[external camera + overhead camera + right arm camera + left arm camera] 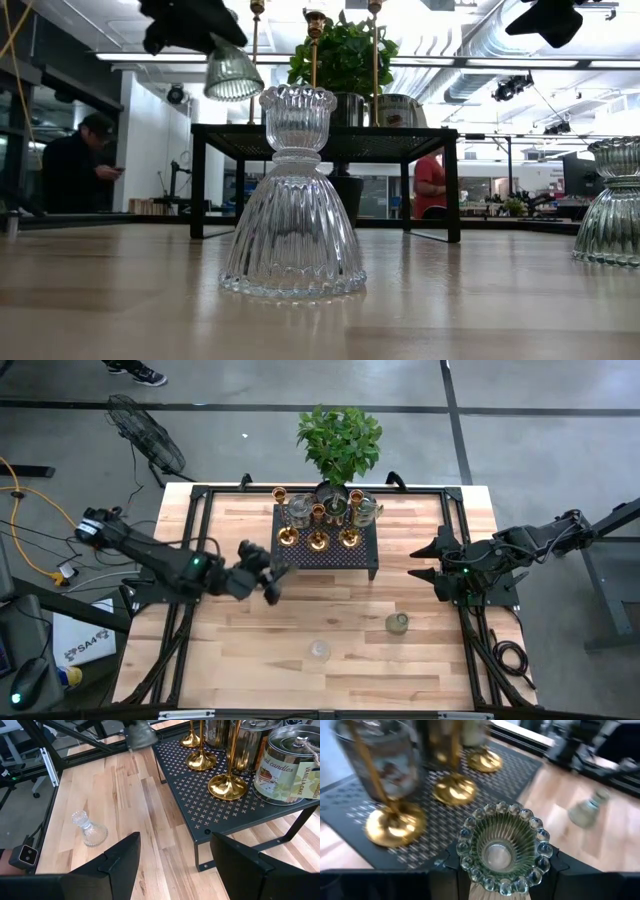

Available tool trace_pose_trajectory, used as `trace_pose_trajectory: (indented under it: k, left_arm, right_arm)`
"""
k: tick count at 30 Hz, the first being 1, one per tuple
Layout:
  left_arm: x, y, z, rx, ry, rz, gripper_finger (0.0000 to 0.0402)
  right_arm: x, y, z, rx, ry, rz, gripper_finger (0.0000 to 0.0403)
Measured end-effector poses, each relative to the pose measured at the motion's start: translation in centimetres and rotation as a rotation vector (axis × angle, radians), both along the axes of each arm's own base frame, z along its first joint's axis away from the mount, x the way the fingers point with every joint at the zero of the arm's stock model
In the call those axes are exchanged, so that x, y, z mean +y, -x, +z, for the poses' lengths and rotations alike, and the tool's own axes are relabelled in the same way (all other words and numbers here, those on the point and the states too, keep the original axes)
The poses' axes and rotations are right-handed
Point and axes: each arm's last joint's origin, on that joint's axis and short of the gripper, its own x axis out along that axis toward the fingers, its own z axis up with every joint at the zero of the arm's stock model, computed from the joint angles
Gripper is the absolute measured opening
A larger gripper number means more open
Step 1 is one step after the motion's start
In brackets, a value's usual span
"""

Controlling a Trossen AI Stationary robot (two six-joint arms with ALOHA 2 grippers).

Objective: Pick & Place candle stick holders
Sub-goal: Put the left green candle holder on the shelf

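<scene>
Left gripper [268,582] was clamped on a ribbed greenish glass holder [502,851], carried in the air just off the front-left corner of the black perforated stand [362,555]; in the left wrist view the holder's beaded cup mouth faced the camera, and its long axis ran across the fingers. Low view showed it hanging high, well above the wood table [300,680]. Stand lay ahead and to the gripper's right, already crowded with brass stick holders [318,540] and silver candle tins [287,765], potted plant [340,445] behind. Likely the carry was heading to or from that stand, can't tell which. Two more holders sat upright on the table: a clear glass one [319,651] near the front middle, and a greenish one [398,623] toward the right. Right gripper [425,563] waited with jaws apart and empty beside the stand's right end, nearer to the greenish one.
</scene>
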Motion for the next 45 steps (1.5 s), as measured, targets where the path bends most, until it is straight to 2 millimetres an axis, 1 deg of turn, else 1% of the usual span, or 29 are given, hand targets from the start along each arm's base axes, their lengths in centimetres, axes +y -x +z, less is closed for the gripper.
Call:
trace_pose_trajectory:
  k: [3,9,11,13,15,19,23,25,30,40,45]
  left_arm:
    - [1.3,-0.4,0.5,-0.01,0.003,0.053,0.0132]
    - [3.3,-1.0,0.6,-0.014,0.037,0.109,0.0132]
    - [3.9,-1.6,0.4,-0.02,0.052,0.121,0.0132]
    - [4.3,-2.2,0.4,0.011,0.061,0.121,0.0132]
    - [4.6,-3.2,0.9,0.031,0.067,0.122,0.0132]
    - [4.9,-4.6,2.1,0.11,0.045,0.127,0.0132]
    - [5.0,-5.1,2.5,0.141,0.092,0.184,0.0132]
    - [5.0,-5.1,2.1,0.168,0.107,0.218,0.0132]
    - [5.1,-5.3,1.6,0.156,0.119,0.282,0.0132]
    - [5.0,-6.0,0.5,0.176,0.15,0.315,0.0131]
    - [5.7,-6.1,0.3,0.182,0.18,0.338,0.0131]
  right_arm:
    - [0.0,0.0,0.0,0.0,0.0,0.0,0.0233]
    - [0.0,0.0,0.0,0.0,0.0,0.0,0.0233]
    - [0.0,0.0,0.0,0.0,0.0,0.0,0.0233]
    - [0.0,0.0,0.0,0.0,0.0,0.0,0.0233]
    - [0.0,0.0,0.0,0.0,0.0,0.0,0.0233]
    - [0.0,0.0,0.0,0.0,0.0,0.0,0.0233]
    - [0.0,0.0,0.0,0.0,0.0,0.0,0.0233]
    - [0.0,0.0,0.0,0.0,0.0,0.0,0.0233]
    - [0.0,0.0,0.0,0.0,0.0,0.001,0.0233]
    - [0.0,0.0,0.0,0.0,0.0,0.0,0.0233]
    - [0.0,0.0,0.0,0.0,0.0,0.0,0.0233]
